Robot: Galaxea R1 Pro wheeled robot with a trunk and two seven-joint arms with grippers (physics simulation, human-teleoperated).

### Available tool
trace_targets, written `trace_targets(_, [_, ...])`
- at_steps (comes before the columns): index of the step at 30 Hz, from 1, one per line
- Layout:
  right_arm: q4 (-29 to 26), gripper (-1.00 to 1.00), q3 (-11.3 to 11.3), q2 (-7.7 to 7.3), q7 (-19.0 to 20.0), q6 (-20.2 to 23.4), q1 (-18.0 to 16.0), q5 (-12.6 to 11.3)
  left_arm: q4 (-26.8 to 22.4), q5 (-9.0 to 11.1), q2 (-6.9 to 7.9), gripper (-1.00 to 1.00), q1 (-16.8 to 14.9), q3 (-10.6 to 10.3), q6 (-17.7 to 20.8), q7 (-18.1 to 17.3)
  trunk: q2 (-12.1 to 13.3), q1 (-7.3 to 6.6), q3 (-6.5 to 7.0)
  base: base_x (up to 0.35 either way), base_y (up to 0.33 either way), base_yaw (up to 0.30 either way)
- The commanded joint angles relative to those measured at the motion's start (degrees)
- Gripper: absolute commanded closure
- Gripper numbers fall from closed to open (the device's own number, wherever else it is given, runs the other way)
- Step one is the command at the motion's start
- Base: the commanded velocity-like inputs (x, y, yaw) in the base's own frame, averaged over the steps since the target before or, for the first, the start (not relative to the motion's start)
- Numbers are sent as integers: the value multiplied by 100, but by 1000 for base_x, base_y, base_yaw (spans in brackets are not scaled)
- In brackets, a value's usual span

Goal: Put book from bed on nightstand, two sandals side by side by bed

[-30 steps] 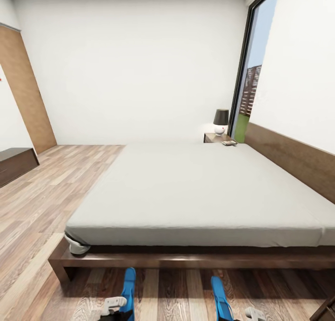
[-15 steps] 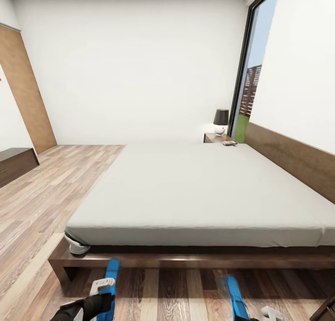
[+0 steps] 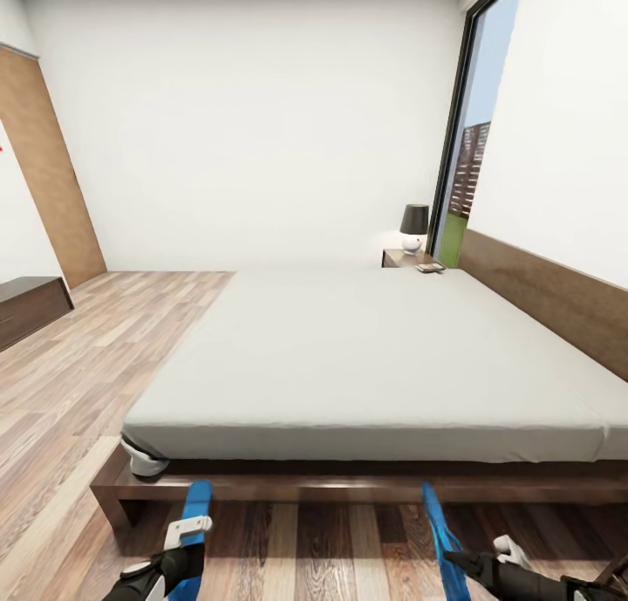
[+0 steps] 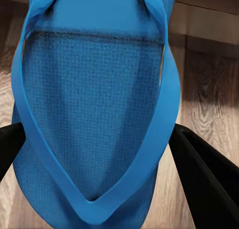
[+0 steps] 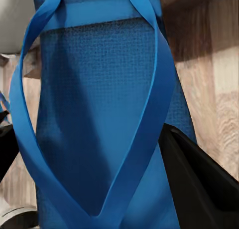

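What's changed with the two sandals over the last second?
Both arms spread outward, carrying the sandals apart: the left sandal moved left, the right sandal right. Each gripper, left gripper and right gripper, stays shut on its sandal. The bed and book are unchanged.

The bed (image 3: 366, 365) is the landmark here. At its foot, over the wood floor (image 3: 87, 365), the left gripper (image 3: 179, 544) grips one blue sandal (image 3: 195, 505) and the right gripper (image 3: 488, 562) grips the other sandal (image 3: 440, 540). Beyond the far corner of the bed, near the window (image 3: 467, 147), a nightstand (image 3: 403, 257) carries a lamp (image 3: 414, 226) and the book (image 3: 430, 268).
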Motion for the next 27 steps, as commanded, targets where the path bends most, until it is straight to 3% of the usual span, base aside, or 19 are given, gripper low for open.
trace_targets(1, [-52,100,-6,-3,112,185,0,-13,-10,59,-4,100,0,24,38,-26,-3,-1,-6,0,0,0])
trace_targets(3, [-221,100,-11,-34,653,713,0,-63,-10,59,-25,100,9,20,19,-24,-3,-1,-6,0,0,0])
trace_targets(7, [-310,100,-14,-66,1005,992,0,-82,-10,59,-53,100,13,19,10,-22,-3,-1,-6,0,0,0])
trace_targets(14, [-885,100,-68,-80,1073,1084,0,-86,-10,59,-66,100,14,23,14,-15,-3,-1,-6,0,0,0])
trace_targets(18, [-1001,100,-198,-73,1069,1129,0,-86,-10,59,-67,100,14,23,15,-13,-163,87,-78,0,0,0])
trace_targets(27, [-1026,100,-243,-62,1061,1143,0,-87,44,51,-75,100,14,15,16,-13,-524,285,-240,0,0,0])
